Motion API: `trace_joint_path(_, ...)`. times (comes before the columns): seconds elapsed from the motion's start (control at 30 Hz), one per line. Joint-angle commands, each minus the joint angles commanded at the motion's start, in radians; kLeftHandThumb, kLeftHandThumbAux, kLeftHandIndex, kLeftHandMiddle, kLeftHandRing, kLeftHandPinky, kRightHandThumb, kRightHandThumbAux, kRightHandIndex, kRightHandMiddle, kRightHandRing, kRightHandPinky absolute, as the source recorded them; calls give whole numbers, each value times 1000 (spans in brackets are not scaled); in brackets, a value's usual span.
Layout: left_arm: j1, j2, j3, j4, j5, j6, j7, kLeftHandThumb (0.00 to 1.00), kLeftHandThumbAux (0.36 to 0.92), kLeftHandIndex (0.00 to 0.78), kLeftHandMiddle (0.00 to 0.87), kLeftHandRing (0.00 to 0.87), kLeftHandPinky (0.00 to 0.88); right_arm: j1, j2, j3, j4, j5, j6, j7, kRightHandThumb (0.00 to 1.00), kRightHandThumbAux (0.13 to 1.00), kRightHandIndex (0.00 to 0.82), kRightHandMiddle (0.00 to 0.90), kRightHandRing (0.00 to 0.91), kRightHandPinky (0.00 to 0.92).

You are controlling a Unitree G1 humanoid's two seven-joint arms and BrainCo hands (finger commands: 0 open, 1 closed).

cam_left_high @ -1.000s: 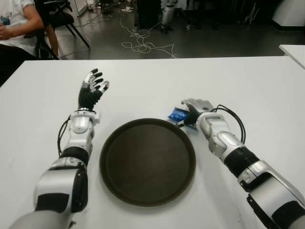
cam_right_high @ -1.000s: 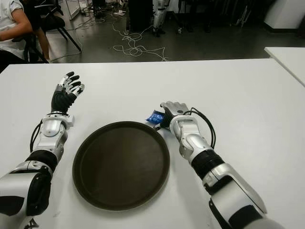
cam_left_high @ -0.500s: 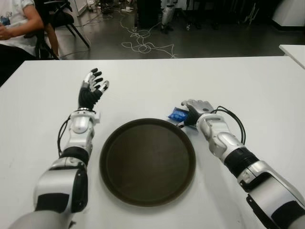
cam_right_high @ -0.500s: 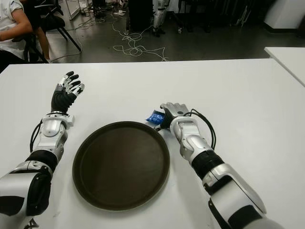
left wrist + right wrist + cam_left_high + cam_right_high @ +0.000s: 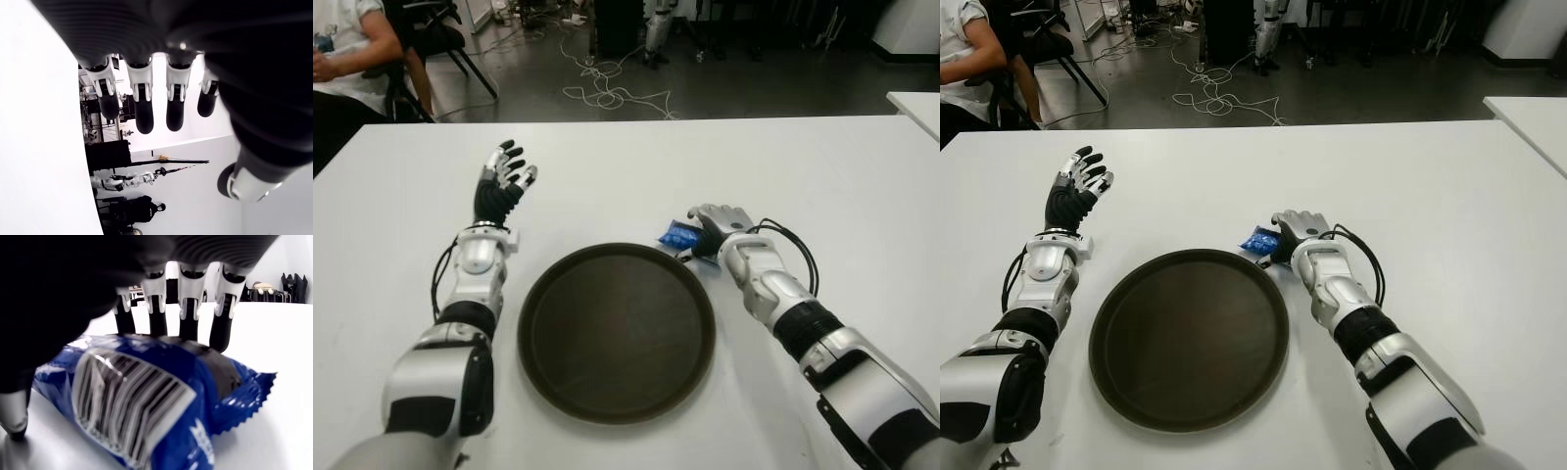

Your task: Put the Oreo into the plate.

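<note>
On the left, the left robot hand (image 5: pixel 504 176) stands raised over the white table (image 5: pixel 862 186) beside the plate's left side, fingers spread and empty, just as it was a second ago. The dark round plate (image 5: pixel 616 332) sits between the arms, bare as before. On the right, almost nothing has shifted either: the right robot hand (image 5: pixel 713 229) remains just past the plate's far right rim, its fingers (image 5: pixel 188 318) draped over the blue Oreo packet (image 5: pixel 146 401), which in the wrist view appears still to lie on the table. With so little movement, the grasp looks to be only settling; the lift and the carry over the rim are not yet begun.
</note>
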Motion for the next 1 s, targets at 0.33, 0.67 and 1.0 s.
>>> trace_joint_path(0.33, -1, 0, 10, 1, -21, 11, -31, 74, 668, 98, 157, 111, 72, -12, 3, -2, 5, 5, 20, 18, 0, 557, 260, 282, 313, 358)
trace_joint_path(0.67, 0, 3, 5, 2, -22, 9, -26, 83, 668, 103, 162, 117, 81, -17, -10, -2, -20, 3, 23, 37, 81, 623, 326, 286, 307, 372)
trace_joint_path(1.0, 4, 5, 1, -2, -19, 2, -25, 84, 676, 103, 160, 116, 81, -14, -27, -21, -63, 19, 18, 47, 512, 725, 445, 484, 432, 521)
